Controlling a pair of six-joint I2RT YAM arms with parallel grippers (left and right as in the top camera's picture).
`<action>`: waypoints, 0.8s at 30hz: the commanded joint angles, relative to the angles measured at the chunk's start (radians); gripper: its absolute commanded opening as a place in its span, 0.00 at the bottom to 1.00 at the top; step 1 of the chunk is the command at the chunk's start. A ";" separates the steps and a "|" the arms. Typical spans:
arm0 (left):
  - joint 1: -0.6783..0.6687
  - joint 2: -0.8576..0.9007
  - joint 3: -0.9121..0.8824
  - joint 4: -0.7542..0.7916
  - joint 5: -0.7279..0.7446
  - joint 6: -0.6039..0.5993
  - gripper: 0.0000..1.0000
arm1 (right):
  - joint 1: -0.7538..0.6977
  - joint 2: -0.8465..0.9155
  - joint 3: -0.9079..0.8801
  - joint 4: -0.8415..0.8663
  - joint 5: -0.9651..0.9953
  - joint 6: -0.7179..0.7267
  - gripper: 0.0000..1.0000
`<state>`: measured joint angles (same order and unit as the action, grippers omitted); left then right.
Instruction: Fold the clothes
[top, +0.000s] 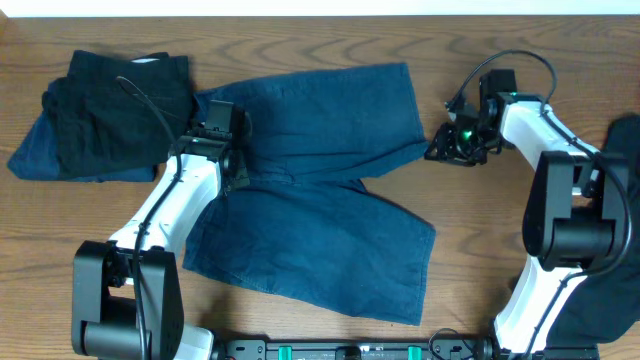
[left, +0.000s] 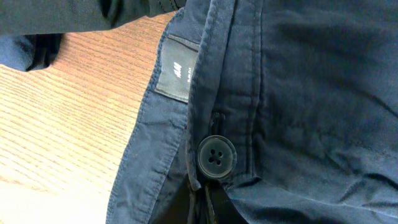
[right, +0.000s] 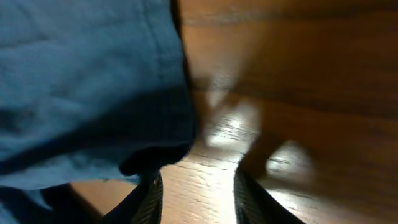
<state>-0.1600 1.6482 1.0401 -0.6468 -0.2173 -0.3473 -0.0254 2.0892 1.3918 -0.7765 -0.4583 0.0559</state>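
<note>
Barely begun: shorts (top: 330, 190) spread flat on table (top: 300, 40), both legs unfolded; left gripper (top: 225, 130) low over waistband (left: 163, 143) near button (left: 217, 157), grip impossible to tell; right gripper (right: 196, 199) parted beside leg hem (right: 180, 81), holding nothing; other dark clothes (top: 110, 115) heaped far left.

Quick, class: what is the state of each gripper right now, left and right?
Left gripper: jaws look closed on the shorts.
Right gripper: open, holding nothing.
</note>
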 joint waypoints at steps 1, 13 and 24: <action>0.004 0.013 0.004 -0.007 -0.037 -0.017 0.06 | 0.006 0.022 -0.007 0.019 0.025 0.007 0.36; 0.004 0.013 0.004 -0.007 -0.037 -0.016 0.06 | 0.007 0.024 -0.007 0.107 -0.084 0.035 0.36; 0.004 0.013 0.004 -0.006 -0.037 -0.016 0.06 | 0.018 0.024 -0.007 0.036 -0.095 -0.005 0.33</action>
<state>-0.1596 1.6485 1.0401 -0.6472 -0.2173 -0.3477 -0.0212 2.0987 1.3911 -0.7380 -0.5571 0.0700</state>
